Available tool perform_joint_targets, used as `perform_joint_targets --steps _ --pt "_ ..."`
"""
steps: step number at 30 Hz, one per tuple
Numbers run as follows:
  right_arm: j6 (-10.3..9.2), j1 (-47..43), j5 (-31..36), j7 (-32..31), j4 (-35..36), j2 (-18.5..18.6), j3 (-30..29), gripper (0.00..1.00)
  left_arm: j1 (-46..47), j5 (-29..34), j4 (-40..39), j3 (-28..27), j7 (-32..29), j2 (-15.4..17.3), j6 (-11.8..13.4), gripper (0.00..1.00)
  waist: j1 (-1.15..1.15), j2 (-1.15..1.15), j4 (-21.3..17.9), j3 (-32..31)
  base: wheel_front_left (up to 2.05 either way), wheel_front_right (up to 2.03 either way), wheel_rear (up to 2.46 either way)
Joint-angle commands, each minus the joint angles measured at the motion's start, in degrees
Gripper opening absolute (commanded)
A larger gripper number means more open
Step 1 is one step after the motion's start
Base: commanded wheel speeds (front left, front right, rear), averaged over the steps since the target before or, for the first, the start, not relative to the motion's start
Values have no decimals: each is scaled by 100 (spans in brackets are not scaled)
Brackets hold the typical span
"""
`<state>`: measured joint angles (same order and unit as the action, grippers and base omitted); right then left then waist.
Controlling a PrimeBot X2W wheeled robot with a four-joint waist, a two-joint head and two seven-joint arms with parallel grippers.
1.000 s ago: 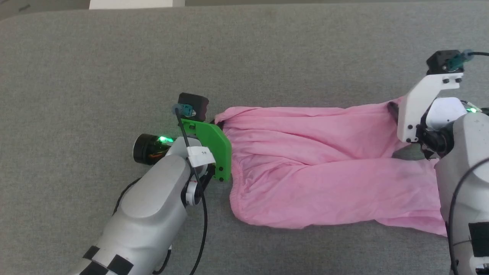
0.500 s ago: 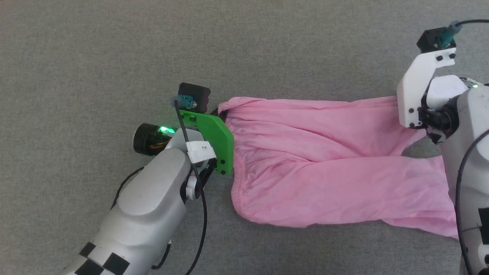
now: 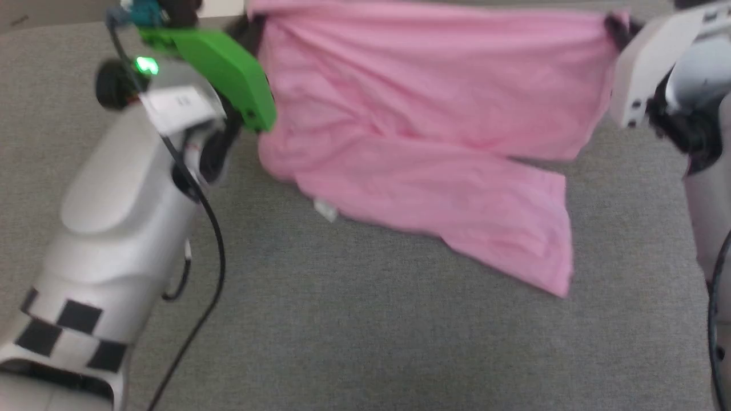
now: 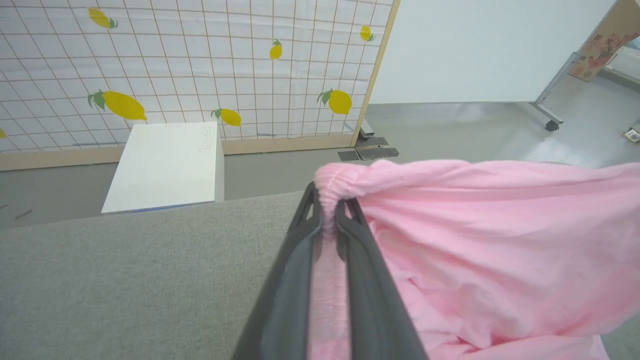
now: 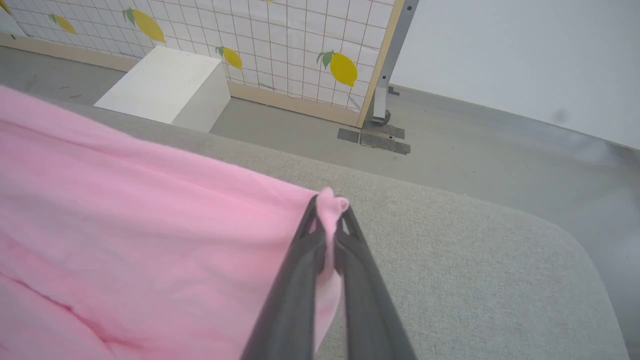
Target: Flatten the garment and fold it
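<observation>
The garment point(image 3: 422, 114), light pink trousers, hangs stretched between my two grippers above the grey table point(image 3: 365, 331). My left gripper point(image 3: 248, 25) is shut on the gathered waistband point(image 4: 332, 187) at the upper left of the head view. My right gripper point(image 3: 614, 25) is shut on the end of one leg point(image 5: 330, 200) at the upper right. The other leg point(image 3: 514, 228) droops down toward the table, free. A small white label point(image 3: 325, 210) dangles at the lower edge near the waist.
The grey padded table point(image 4: 125, 280) ends at a far edge point(image 5: 450, 195) with a rounded corner. Beyond it stand a white box point(image 4: 165, 165) on the floor and a grid screen with lemon prints point(image 4: 200, 65).
Both arms have raised the garment off the table, and it now hangs between them. The right gripper closed on the leg end. The head view has shifted too.
</observation>
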<state>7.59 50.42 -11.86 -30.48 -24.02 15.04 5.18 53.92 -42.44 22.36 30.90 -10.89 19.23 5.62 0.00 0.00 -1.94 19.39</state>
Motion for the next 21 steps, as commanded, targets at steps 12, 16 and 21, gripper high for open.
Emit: perform_joint_targets --steps 12,16,21 --pt "-10 2086 389 1061 122 -160 -23 0 1861 -459 260 -1011 469 -173 237 0 0 0 -163 870 0 0 0" --pt "-10 2623 707 1680 63 -303 -213 0 2355 -361 328 -1191 967 -212 224 0 0 0 -175 1065 0 0 0" --pt "-10 2770 873 2111 -181 -420 -253 0 2430 -288 532 -1203 1308 -193 78 0 0 0 -178 1196 0 0 0"
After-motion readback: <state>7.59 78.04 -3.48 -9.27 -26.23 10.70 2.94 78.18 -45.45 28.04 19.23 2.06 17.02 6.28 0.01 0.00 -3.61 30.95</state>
